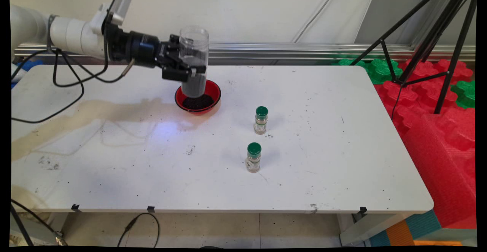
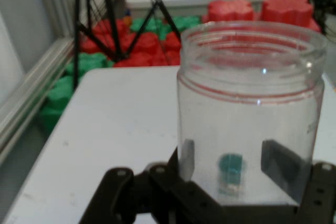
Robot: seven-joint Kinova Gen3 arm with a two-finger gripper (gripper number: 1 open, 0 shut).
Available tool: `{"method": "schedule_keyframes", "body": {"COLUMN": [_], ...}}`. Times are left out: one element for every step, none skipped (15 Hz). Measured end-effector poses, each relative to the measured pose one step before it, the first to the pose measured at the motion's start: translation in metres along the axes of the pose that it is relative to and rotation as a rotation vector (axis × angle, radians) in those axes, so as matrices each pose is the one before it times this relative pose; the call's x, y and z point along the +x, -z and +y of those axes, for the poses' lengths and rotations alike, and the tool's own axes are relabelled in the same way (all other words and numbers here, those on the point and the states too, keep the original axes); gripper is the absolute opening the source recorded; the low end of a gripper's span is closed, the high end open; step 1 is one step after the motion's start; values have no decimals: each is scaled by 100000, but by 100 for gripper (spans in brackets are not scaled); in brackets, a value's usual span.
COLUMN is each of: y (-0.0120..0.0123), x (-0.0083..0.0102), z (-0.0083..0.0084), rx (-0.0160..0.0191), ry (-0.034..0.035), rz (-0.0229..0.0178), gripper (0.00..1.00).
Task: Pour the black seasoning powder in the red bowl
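Tool (image 1: 190,71) fingers are pinched on a clear jar (image 1: 194,59), gripping it around the middle of its body and holding it upright, mouth up, in the air directly above a red bowl (image 1: 213,90) near the counter's (image 1: 323,160) far left. Dark grains fill the jar's lower part and more lie in the bowl. In the hand view the jar (image 2: 249,114) sits between the two fingers (image 2: 278,163), its open rim well above them.

The grip is around the middle of a smooth, round wall, so the jar could slip or twist between the fingers, and any tilt away from the bowl's centre would scatter grains on the counter. A drop would likely hit the bowl and tip it. Two green-capped bottles (image 1: 261,120) (image 1: 253,157) stand well apart to the right, out of harm's way unless the arm swings wide.
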Motion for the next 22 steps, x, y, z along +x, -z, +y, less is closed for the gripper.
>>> {"method": "schedule_keyframes", "body": {"y": [174,138,128,255,162,221,165,92,101,67,80,40,23,2,9,-15,-80,-46,-52,-115,-79,-121], "x": [308,275,191,316,141,149,102,56,63,16,16,-1,-25,-50,-68,-123,-190,-175,-132,-170,-144,-238], "z": [-418,-414,-337,-677,-455,-659,-531,-368,-532,-374,-534,-370,-540,-439,-424,-510,-666,-454,-320,-454,-287,-396], "rx": [1230,1135,962,1926,1294,1867,1461,964,1323,938,1349,947,1318,1041,1039,1207,1500,1070,723,892,546,751], "ry": [-569,-589,-465,-844,-451,-567,-528,-382,-651,-431,-687,-478,-704,-607,-582,-656,-859,-626,-444,-787,-570,-906], "rz": [-95,-141,-141,-371,-323,-483,-417,-252,-497,-413,-624,-422,-697,-641,-639,-854,-1169,-913,-592,-818,-556,-838], "gripper": [0,0,0,0,0,0,0,0,0,0,0,0,0,0,0,0,0,0,0,0,0,0]}}
